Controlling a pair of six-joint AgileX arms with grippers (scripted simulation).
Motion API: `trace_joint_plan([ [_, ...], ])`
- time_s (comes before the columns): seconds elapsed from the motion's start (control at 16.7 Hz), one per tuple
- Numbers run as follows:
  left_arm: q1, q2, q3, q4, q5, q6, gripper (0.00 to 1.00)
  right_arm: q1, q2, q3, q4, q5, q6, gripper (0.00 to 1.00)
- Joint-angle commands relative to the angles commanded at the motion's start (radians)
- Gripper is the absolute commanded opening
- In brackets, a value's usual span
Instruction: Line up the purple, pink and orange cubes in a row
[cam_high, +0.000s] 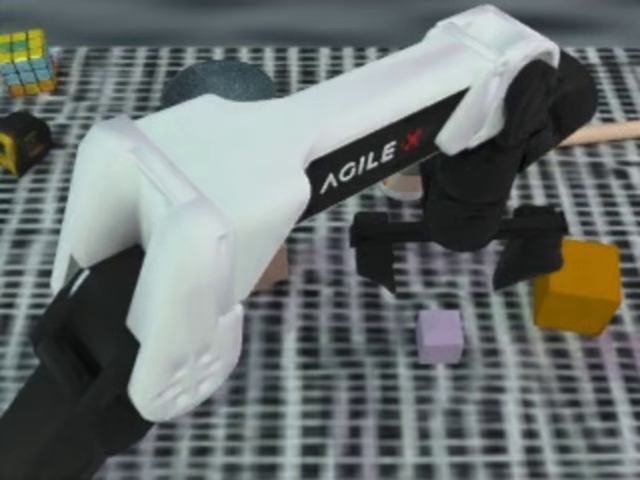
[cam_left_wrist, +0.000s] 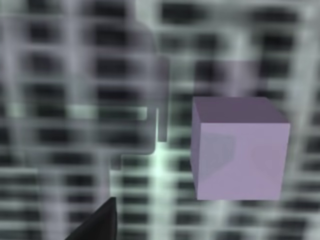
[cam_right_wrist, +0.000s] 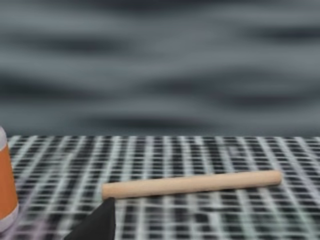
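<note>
A rendered simulation scene, not a real room: a flat tabletop with a black-and-white grid texture (cam_high: 330, 400) under a blurred grey streaked backdrop (cam_right_wrist: 160, 60).

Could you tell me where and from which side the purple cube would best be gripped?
Probably from straight above, with the jaws closing on two opposite vertical faces. The purple cube sits flat and alone on the table, apart from the orange cube, so its sides look free. The left gripper hangs open just beyond it, needing only a small shift.
</note>
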Motion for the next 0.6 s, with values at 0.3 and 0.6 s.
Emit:
trace_joint_plan([
  [0.3,0.013,-0.003,-0.014,0.009,0.000,0.061,1.00,0.000,0.000,0.000,0.000,0.000,0.000,1.00],
  [0.6,0.105,-0.038,-0.088,0.037,0.005,0.365,1.00,0.000,0.000,0.000,0.000,0.000,0.000,1.00],
])
